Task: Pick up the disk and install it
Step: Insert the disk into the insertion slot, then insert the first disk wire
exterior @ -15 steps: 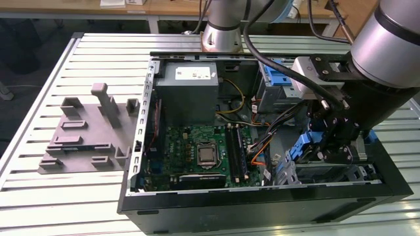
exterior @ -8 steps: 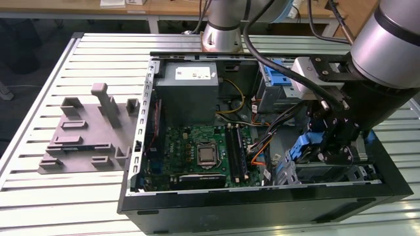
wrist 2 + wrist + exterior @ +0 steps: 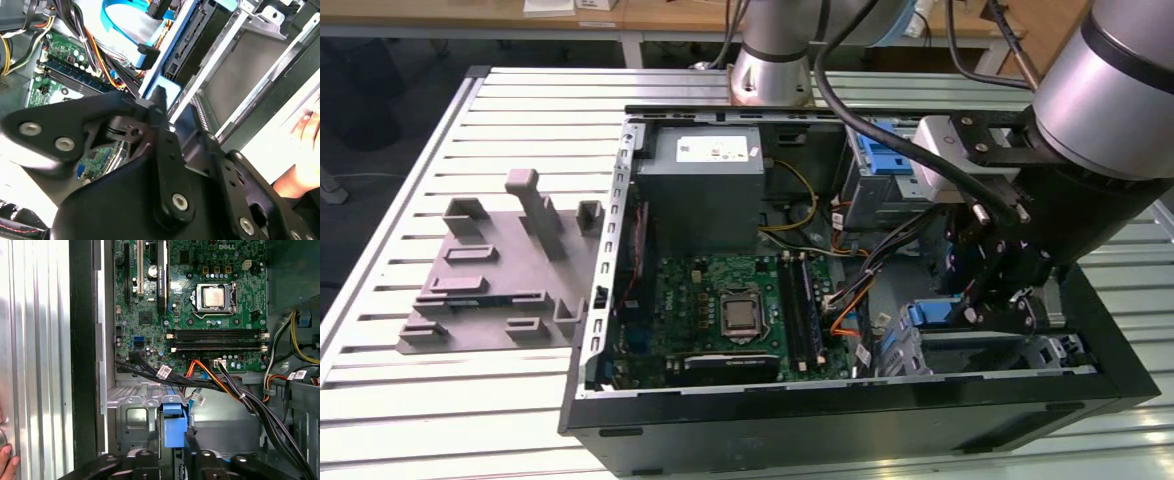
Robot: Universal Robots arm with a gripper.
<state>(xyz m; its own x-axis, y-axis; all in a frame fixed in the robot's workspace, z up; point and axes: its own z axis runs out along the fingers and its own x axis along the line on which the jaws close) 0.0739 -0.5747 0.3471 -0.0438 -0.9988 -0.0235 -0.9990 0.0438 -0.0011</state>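
Blue-framed disk (image 3: 175, 50) (on edge) sits at the pincer (image 3: 174, 114).

Pale slatted metal table (image 3: 400, 400). Toward the exterior view's left, 1 grey moulded fixture (image 3: 494, 270) with upright posts. Just beside it, to the right, 1 open black computer case (image 3: 854, 420). At the far edge, arm base (image 3: 774, 80).
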